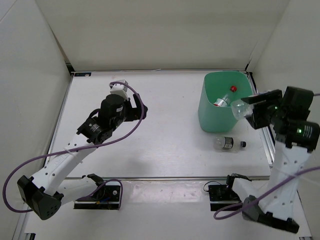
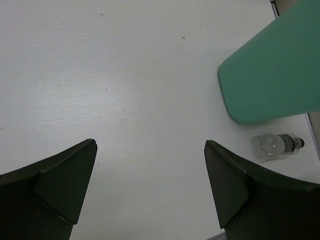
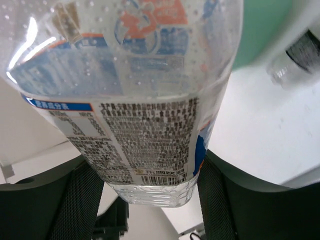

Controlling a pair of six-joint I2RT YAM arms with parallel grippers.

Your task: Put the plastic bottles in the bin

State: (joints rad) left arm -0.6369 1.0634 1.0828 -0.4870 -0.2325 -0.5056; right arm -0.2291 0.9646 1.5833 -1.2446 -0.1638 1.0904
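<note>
**A:** Where are the bottles?

**B:** One clear bottle, call it the held bottle (image 1: 240, 108), is up at the right-hand rim of the bin (image 1: 210, 117). It is partly over the opening. The right wrist view shows its printed label in blue and orange, with droplets on the inside of the plastic. I can't see its cap.

**A:** What has it?

**B:** The right pincer (image 1: 249, 110) is clamped on it, one dark finger on each side of its lower end.

**A:** And the others?

**B:** A red-capped bottle (image 1: 222, 101) lies inside the bin, tilted, with its cap toward the far wall. A dark-capped bottle (image 1: 227, 143) lies on its side on the desk (image 1: 160, 130). It is just beside the near wall of the bin, not touching it, with its cap pointing right.

**A:** Where is the bin itself?

**B:** It stands upright at the far right of the desk, mint green, with its rim wider than its foot.

**A:** What about the other arm?

**B:** The left pincer (image 1: 131, 107) is over the left half of the desk, well apart from the bin. It is spread wide with nothing between its fingers. In its own view the fingers (image 2: 65, 185) frame bare white desk, with the bin's wall at upper right and the dark-capped bottle below it.
</note>
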